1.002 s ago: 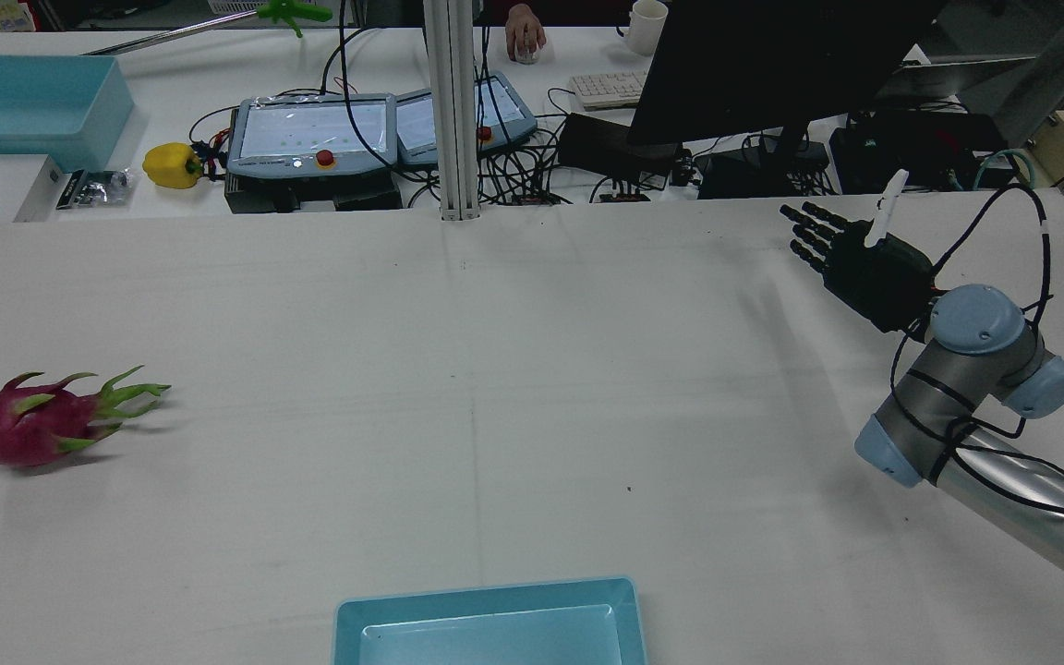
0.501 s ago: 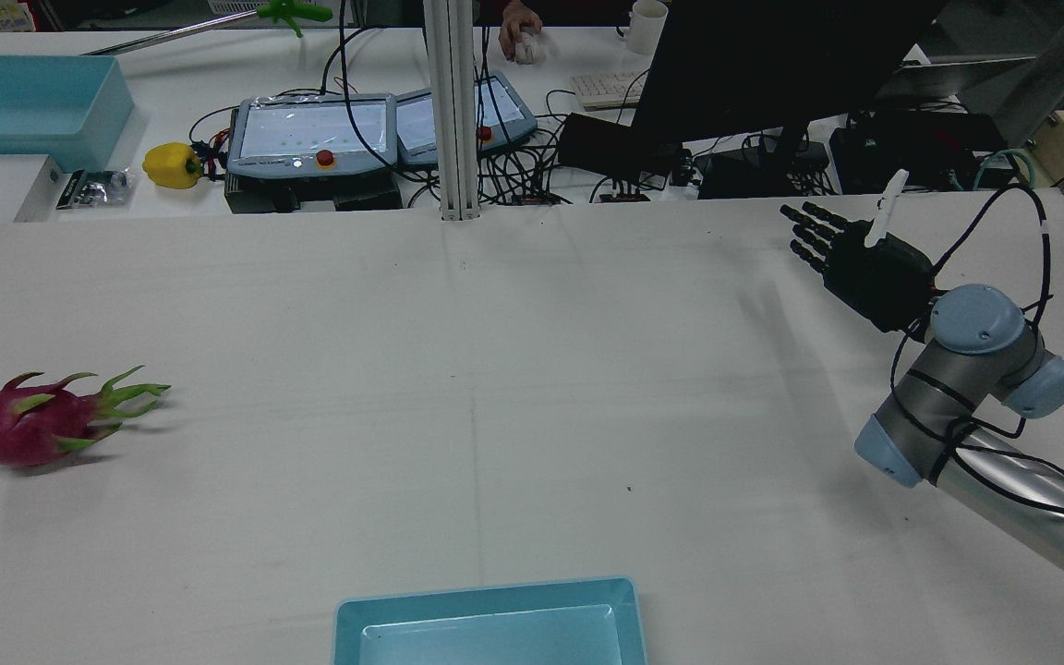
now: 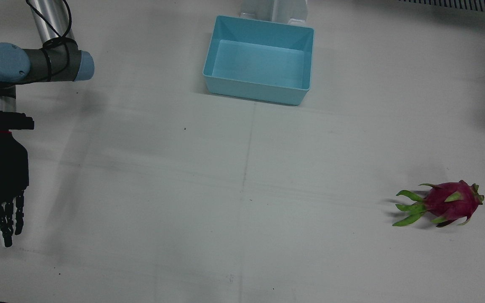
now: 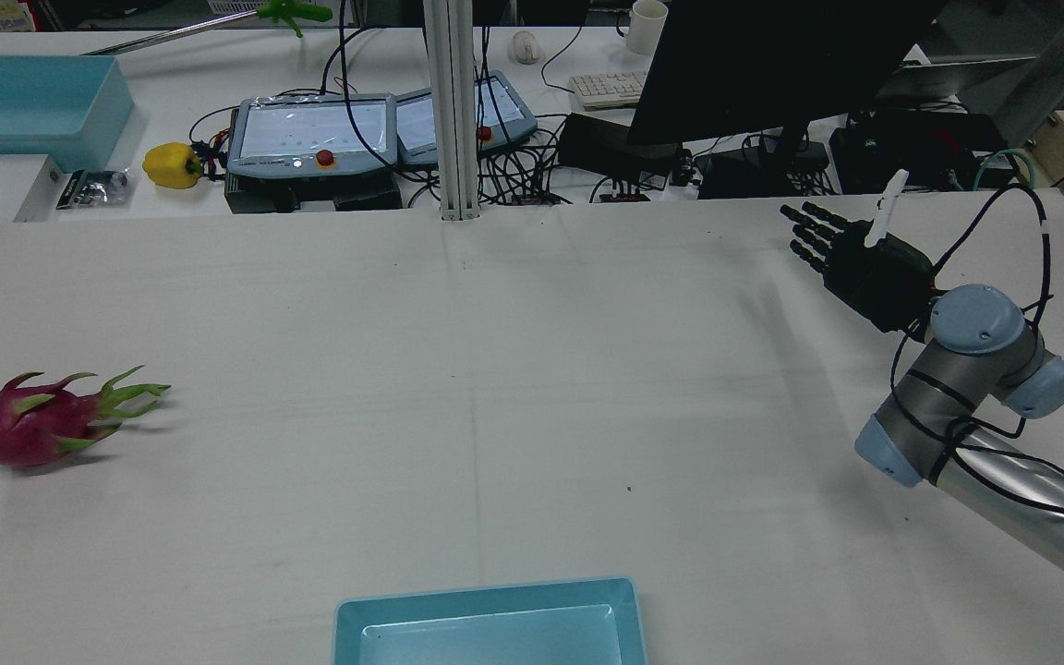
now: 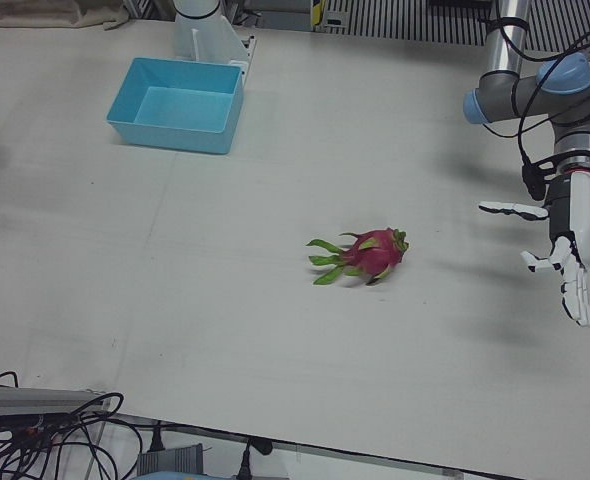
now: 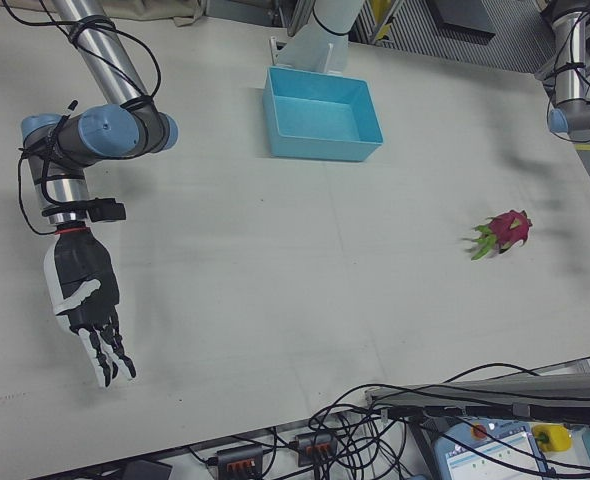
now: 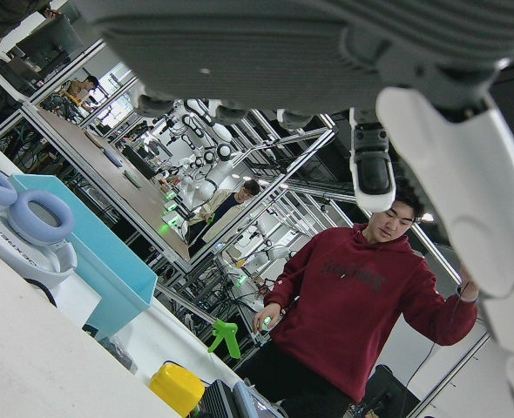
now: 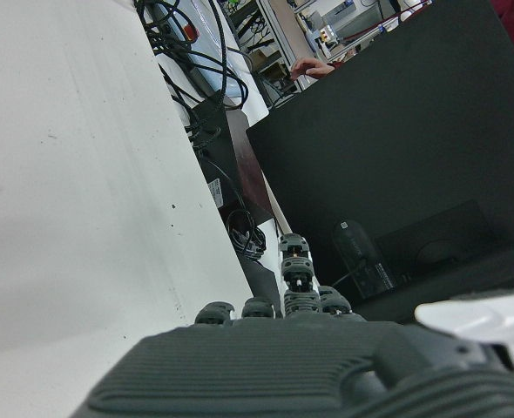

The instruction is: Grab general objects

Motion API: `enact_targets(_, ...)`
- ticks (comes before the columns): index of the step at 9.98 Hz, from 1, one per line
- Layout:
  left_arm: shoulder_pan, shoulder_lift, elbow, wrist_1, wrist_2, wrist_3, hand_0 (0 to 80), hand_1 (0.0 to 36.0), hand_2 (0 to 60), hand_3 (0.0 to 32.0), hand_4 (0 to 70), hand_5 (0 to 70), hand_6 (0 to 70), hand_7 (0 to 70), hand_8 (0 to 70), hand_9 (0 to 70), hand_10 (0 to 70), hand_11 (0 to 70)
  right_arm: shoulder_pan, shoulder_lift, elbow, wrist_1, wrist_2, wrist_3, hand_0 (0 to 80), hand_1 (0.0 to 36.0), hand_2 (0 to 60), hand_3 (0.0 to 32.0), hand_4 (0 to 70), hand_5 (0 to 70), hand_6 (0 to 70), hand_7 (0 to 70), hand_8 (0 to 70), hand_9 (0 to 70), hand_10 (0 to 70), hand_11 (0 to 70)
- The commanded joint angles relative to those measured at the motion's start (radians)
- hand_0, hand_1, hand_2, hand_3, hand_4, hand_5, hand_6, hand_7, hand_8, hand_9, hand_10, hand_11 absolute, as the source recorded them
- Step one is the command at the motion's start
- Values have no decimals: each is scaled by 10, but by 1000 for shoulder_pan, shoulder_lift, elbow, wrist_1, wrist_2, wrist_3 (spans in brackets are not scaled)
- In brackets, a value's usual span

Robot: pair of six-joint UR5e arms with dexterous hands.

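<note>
The dragon fruit [image 4: 29,427] lies on its side at the far left of the bench [image 4: 495,369] in the rear view, its long axis running across the bench with green tips pointing toward the centre. The left robot hand [image 5: 567,245] hovers near it, spread and empty. The right robot hand [image 4: 860,259], also spread and empty, hangs well apart at the opposite edge.

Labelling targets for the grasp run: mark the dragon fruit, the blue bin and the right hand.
dragon fruit [image 3: 451,203], front view, on its pink body.
blue bin [image 3: 254,90], front view, on its near outer wall.
right hand [image 6: 83,290], right-front view, on the back of the palm.
</note>
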Motion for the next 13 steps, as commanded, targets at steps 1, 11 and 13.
enact_targets(1,0,-1,6,-10,-1,0,509,178,140,232,15,0,0,0,0,0,0,0,0,0,0,0,-1,0,0,0,0,0,0,0,0,0,0,0,0,0)
enact_targets(11,-1,1,8,-29,-6,1,514,189,166,218,37,0,0,0,0,0,0,0,0,0,0,0,0,0,0,0,0,0,0,0,0,0,0,0,0,0)
enact_targets(13,-3,2,8,-33,-6,3,515,188,151,216,29,0,0,0,0,0,0,0,0,0,0,0,0,0,0,0,0,0,0,0,0,0,0,0,0,0)
